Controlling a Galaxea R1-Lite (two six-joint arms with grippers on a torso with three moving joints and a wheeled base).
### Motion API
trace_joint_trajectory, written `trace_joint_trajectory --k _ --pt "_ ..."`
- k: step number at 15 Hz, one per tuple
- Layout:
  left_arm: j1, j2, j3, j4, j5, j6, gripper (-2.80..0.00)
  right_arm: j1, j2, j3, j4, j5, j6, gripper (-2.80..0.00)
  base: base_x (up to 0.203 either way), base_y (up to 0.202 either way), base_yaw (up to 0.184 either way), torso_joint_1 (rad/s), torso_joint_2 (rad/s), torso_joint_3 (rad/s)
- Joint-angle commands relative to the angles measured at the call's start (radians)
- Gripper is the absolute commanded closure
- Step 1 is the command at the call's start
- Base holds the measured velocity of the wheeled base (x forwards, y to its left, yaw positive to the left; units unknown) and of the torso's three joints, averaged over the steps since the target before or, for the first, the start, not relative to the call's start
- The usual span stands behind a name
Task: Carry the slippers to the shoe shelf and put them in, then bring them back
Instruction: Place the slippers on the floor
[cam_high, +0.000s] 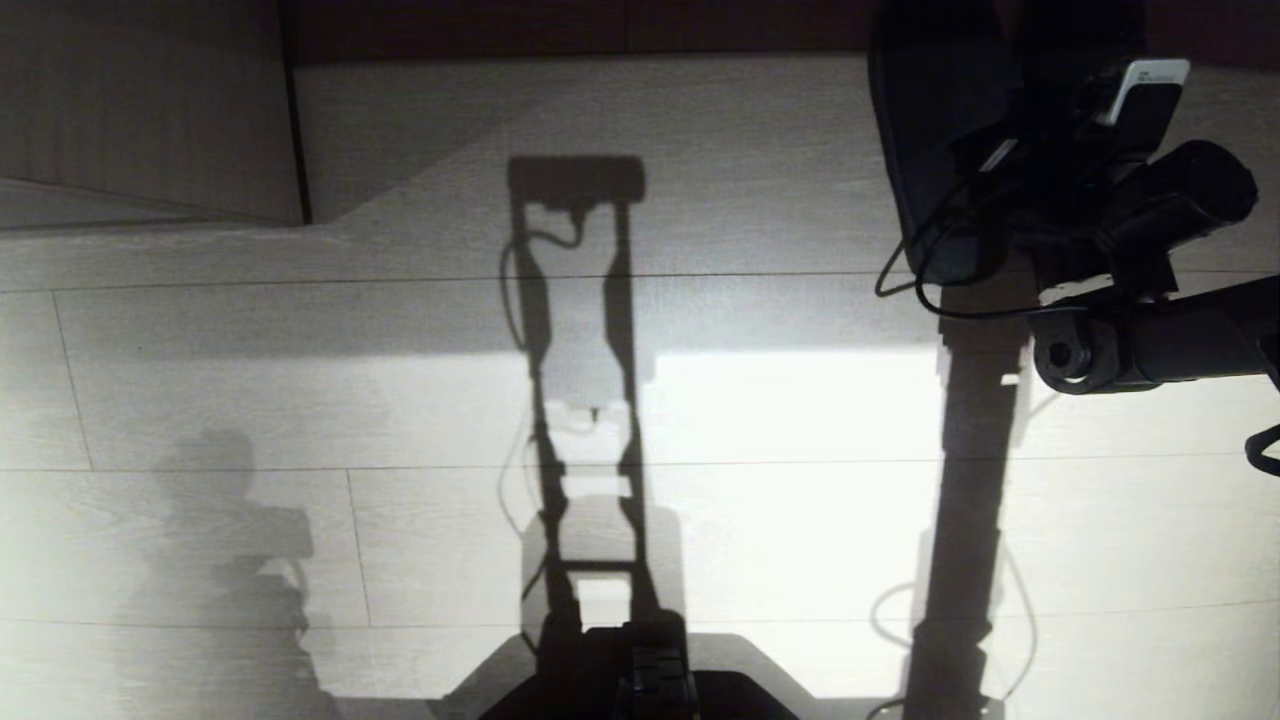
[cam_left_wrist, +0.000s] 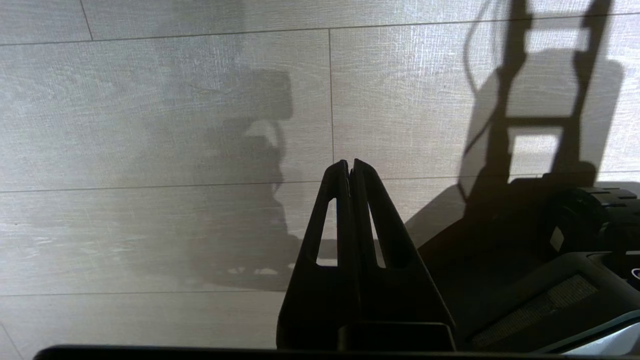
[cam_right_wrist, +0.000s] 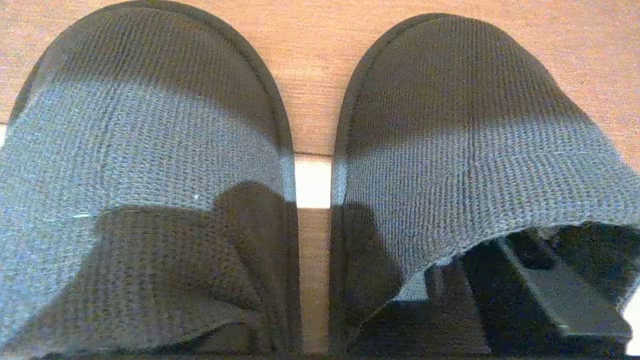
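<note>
The slippers (cam_right_wrist: 450, 150) are seen side by side, toes rounded, in a dark ribbed knit with bound edges, resting on wood-grain board. The right gripper is opening; one finger is glimpsed inside a slipper. The left gripper (cam_left_wrist: 351, 170) is pressed together above pale plank floor (cam_left_wrist: 150, 150).

The floor (cam_high: 800, 420) is pale wood-grain planks laid crosswise, with thin dark seams. Hard light falls across it in a bright band through the middle of the head view, while the far strip lies dim. Long shadows (cam_high: 575, 400) stretch over the boards — a tall ladder-like one in the centre, a softer blurred one at the lower left. At the upper left stands a pale board panel (cam_high: 150, 110) with a dark edge, and along the top runs a dark brown strip (cam_high: 560, 28).
</note>
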Motion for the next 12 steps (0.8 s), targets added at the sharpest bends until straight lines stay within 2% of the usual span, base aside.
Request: trace_joint_trajectory --k 1,4,7,12 --pt "0.000 0.000 0.000 0.000 0.000 0.000 0.00 0.000 -0.051 0.045 0.002 0.000 0.000 -2.80 0.000 0.000 0.000 0.000 0.00 0.000" --pt "0.000 0.000 0.000 0.000 0.000 0.000 0.00 0.000 -0.098 0.102 0.006 0.001 0.004 -2.80 0.000 0.000 0.000 0.000 0.00 0.000" --pt "0.000 0.000 0.000 0.000 0.000 0.000 0.00 0.000 -0.202 0.230 0.017 0.000 0.010 -2.80 0.000 0.000 0.000 0.000 0.00 0.000" --pt "0.000 0.000 0.000 0.000 0.000 0.000 0.00 0.000 -0.357 0.358 0.060 0.000 0.034 -2.80 0.000 0.000 0.000 0.000 0.00 0.000"
